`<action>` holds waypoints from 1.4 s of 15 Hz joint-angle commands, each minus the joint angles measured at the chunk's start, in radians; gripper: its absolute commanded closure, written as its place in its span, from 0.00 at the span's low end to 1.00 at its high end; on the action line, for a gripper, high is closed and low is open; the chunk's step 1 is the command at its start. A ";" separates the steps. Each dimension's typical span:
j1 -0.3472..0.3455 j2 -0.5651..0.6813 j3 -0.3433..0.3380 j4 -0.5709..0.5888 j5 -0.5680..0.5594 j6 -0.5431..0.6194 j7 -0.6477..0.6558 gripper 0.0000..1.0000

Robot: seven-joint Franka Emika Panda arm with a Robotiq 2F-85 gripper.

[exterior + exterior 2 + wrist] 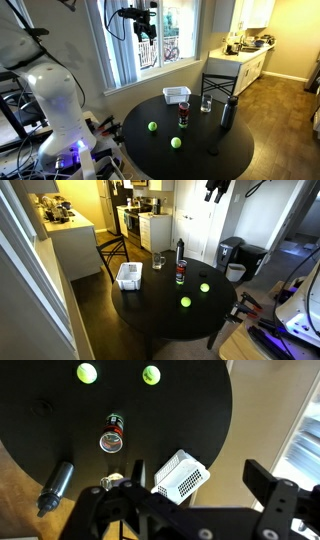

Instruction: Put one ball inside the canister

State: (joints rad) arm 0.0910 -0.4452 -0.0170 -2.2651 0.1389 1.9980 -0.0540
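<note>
Two yellow-green balls lie on the round black table [200, 160]: one ball [152, 127] [204, 287] [87, 373] and a second ball [176, 143] [185, 303] [151, 375]. The canister [184, 115] [181, 274] [111, 440], a clear tube with a red and dark lower part, stands upright near the table's middle, apart from both balls. My gripper [141, 25] [214, 190] [200, 485] hangs high above the table, open and empty. In the wrist view I look straight down into the canister's open top.
A white perforated basket [177, 96] [128, 276] [180, 476], a clear glass [206, 103] [158, 260] and a dark bottle [229, 113] [180, 248] [55, 485] stand near the canister. A chair [218, 85] sits behind the table. A window is beside it.
</note>
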 commanded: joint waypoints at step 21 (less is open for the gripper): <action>-0.047 0.573 0.021 -0.092 0.163 0.597 0.015 0.00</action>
State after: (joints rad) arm 0.0462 0.0204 -0.0232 -2.4145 0.2817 2.5758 -0.0436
